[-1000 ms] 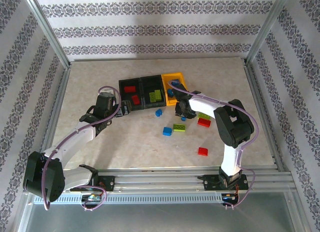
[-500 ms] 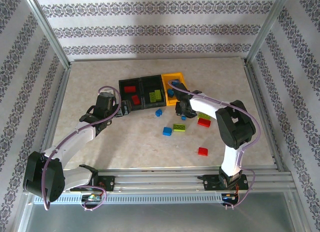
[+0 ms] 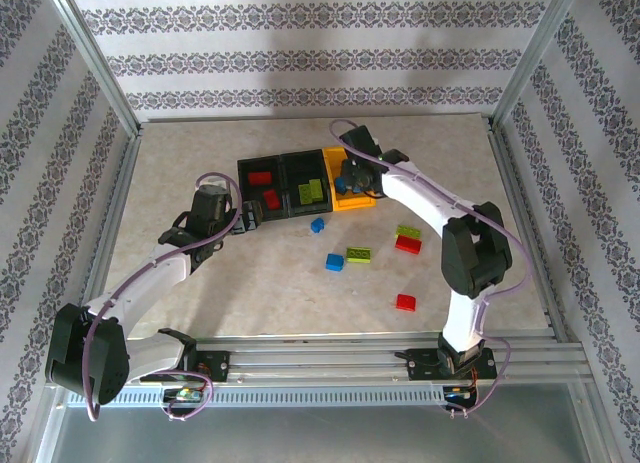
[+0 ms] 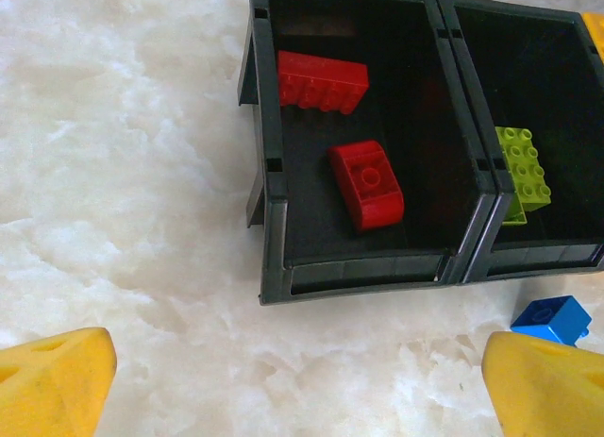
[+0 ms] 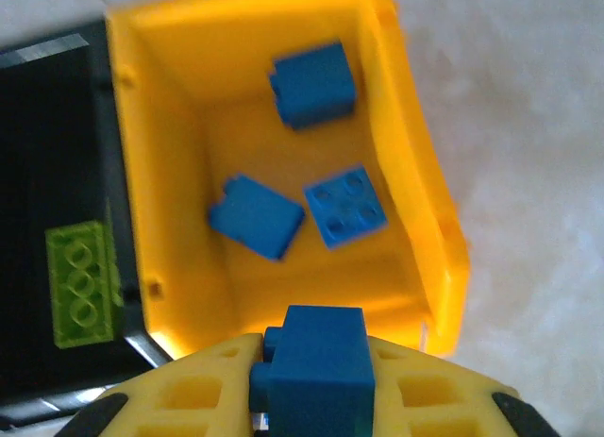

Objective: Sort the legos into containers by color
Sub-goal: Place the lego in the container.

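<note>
Three joined containers stand at the back: a black bin [image 3: 246, 183] with two red legos [image 4: 321, 80], a black bin [image 3: 290, 188] with lime legos [image 4: 524, 168], and a yellow bin [image 3: 352, 201] with three blue legos [image 5: 344, 206]. My right gripper [image 3: 352, 173] hangs over the yellow bin's [image 5: 415, 173] near end, shut on a blue lego [image 5: 319, 366]. My left gripper [image 3: 245, 218] is open over bare table just in front of the red bin [image 4: 274, 220], with nothing between its fingers [image 4: 57, 385].
Loose legos lie on the table in front of the bins: two blue [image 3: 317, 225] [image 3: 334, 262], two lime [image 3: 358, 254] [image 3: 408, 231] and two red [image 3: 407, 244] [image 3: 405, 302]. Metal rails frame the table on the left, right and front.
My right gripper closed on a small blue lego on the table, lifted it and swung back to above the yellow bin. The left arm has not moved.
</note>
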Robot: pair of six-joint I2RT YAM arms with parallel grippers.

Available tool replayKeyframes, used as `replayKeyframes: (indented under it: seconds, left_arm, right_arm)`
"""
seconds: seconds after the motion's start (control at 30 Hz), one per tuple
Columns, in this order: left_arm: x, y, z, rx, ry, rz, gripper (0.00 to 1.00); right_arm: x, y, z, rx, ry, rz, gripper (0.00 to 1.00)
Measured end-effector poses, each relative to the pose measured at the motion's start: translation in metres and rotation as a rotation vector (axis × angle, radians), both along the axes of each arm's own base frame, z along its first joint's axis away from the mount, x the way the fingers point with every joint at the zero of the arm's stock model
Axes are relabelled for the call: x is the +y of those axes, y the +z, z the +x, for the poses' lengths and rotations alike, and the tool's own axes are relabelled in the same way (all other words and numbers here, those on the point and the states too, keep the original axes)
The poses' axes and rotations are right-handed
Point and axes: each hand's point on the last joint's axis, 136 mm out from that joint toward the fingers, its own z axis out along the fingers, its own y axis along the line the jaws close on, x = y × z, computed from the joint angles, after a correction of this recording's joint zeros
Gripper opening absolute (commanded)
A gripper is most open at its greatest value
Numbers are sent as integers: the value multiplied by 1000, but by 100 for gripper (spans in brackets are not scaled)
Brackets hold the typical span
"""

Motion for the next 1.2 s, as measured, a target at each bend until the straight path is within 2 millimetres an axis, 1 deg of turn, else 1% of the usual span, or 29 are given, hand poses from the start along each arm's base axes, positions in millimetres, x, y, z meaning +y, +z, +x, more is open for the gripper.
replayKeyframes:
  seconds: [0.07,0.13,0.23,0.33,0.43,0.53,0.63,0.77,0.87,1.0,1.13,1.2]
  left_arm:
    - [-1,0,-1,1,-3,-3,100]
    - [-2,-1,-1,2,-9,-6,100]
    - [-5,-2,-2,8,-24,-19,100]
    - [-10,-4,-4,16,-46,-37,100]
    - [-16,-3,-4,15,-70,-56,100]
    - [-27,-6,-3,19,-106,-70,100]
    - [-43,-14,-5,38,-151,-73,100]
    - [-69,-23,-13,65,-234,-75,100]
    - [-91,-24,-17,56,-309,-73,100]
    - [-120,-20,-21,34,-414,-62,100]
    - [-149,-13,-24,4,-529,-36,100]
    - [-167,-10,-27,-12,-604,-13,100]
  right_arm:
    - [4,5,15,-24,12,-1,25]
    - [6,4,27,-31,15,-5,25]
    - [4,-6,43,-21,13,-12,26]
    - [4,-18,54,0,15,-3,27]
    - [7,-29,64,14,21,13,29]
    - [11,-37,72,24,30,27,33]
    - [17,-45,77,37,45,37,35]
    - [22,-51,79,51,58,53,40]
    - [21,-53,78,62,60,60,43]
    - [17,-53,79,64,53,58,48]
    - [12,-46,70,64,58,49,55]
    - [8,-35,61,57,57,49,59]
